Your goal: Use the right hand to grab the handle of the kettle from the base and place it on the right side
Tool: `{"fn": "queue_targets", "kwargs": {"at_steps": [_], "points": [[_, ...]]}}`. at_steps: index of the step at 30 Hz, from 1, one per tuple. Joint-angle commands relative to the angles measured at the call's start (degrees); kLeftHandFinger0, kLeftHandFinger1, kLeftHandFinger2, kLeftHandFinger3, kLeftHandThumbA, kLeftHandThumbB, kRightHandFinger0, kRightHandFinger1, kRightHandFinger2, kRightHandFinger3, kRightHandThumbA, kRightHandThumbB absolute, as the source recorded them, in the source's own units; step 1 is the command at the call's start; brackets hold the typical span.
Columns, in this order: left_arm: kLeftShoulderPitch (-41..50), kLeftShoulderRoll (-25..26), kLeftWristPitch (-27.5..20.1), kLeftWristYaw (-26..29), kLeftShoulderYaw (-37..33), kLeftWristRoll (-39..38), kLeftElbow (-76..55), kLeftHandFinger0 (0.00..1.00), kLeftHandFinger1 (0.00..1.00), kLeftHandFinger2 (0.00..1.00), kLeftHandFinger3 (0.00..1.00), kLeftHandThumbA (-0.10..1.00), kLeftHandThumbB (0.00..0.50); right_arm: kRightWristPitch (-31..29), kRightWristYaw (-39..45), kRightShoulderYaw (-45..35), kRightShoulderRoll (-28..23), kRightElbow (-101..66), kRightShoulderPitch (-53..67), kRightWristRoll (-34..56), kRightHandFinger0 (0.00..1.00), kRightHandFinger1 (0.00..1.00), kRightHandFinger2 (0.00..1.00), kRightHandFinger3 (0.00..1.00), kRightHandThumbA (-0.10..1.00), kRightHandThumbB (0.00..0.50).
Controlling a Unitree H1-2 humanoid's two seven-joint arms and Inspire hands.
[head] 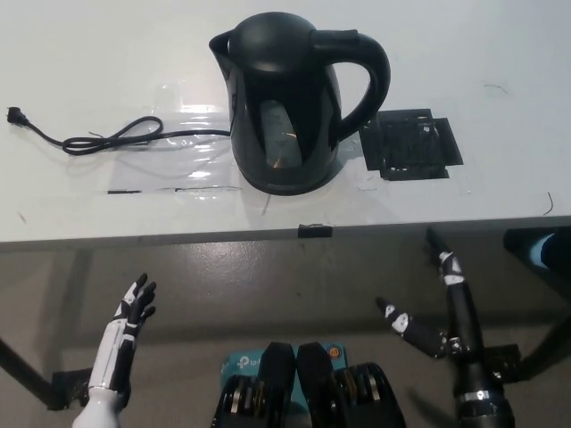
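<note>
Resting left hand: the white left hand (125, 332) hung low at the near left, below the tabletop edge, its fingers (139, 294) spread apart and holding nothing.
Right hand: the black right hand (439, 323) was raised at the near right, also short of the tabletop, its fingers (443, 259) splayed wide and empty, well apart from the kettle.
Tabletop: the white tabletop (89, 53) began just beyond both hands, its near edge carrying a small dark tab (314, 231).
Tape patch: a black taped square (411, 144) lay flat just right of the kettle, which I judged to be the likely setting-down spot.
Kettle: the black kettle (285, 102) stood upright near the middle of the tabletop, lid closed and spout toward the left; the base under it could not be made out separately.
Handle: the handle (368, 78) curved out on the kettle's right, facing the right hand's side, with a clear gap between it and the body.
Cord: a black power cord (116, 135) trailed left from the kettle's foot to a plug (13, 114).
Step in hand: the reach was under way.
Doing it well: I judged the hand should rise over the edge, slide through the handle gap, clamp firmly, lift straight up off the base, then carry right without tipping.
</note>
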Motion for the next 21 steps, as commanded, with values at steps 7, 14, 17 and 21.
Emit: {"fn": "queue_targets", "kwargs": {"at_steps": [7, 14, 17, 21], "points": [[1.68, -1.03, -5.04, -1.95, -2.2, -1.8, -4.43, 1.0, 1.0, 1.0, 1.0, 1.0, 0.5, 2.21, -0.65, -4.05, 1.71, -15.76, -7.62, -3.21, 1.0, 1.0, 1.0, 1.0, 0.93, 0.253], [2.18, -1.48, -4.32, -2.27, -2.29, -1.92, -5.12, 1.0, 1.0, 1.0, 1.0, 1.0, 0.5, 11.58, 3.49, -5.48, 0.12, -14.65, -17.38, -3.03, 1.0, 1.0, 1.0, 1.0, 0.99, 0.243], [1.81, -1.31, -4.72, -2.16, -2.17, -1.68, -4.63, 1.0, 1.0, 1.0, 1.0, 1.0, 0.5, 13.55, 4.48, -5.63, -0.78, -10.42, -22.13, -2.13, 1.0, 1.0, 1.0, 1.0, 0.97, 0.229], [1.54, -1.06, -5.59, -2.25, -2.07, -1.57, -3.83, 1.0, 1.0, 1.0, 1.0, 1.0, 0.5, 16.72, 5.32, -5.54, -1.29, -4.0, -27.61, -1.78, 1.0, 1.0, 1.0, 1.0, 0.85, 0.208]]}}
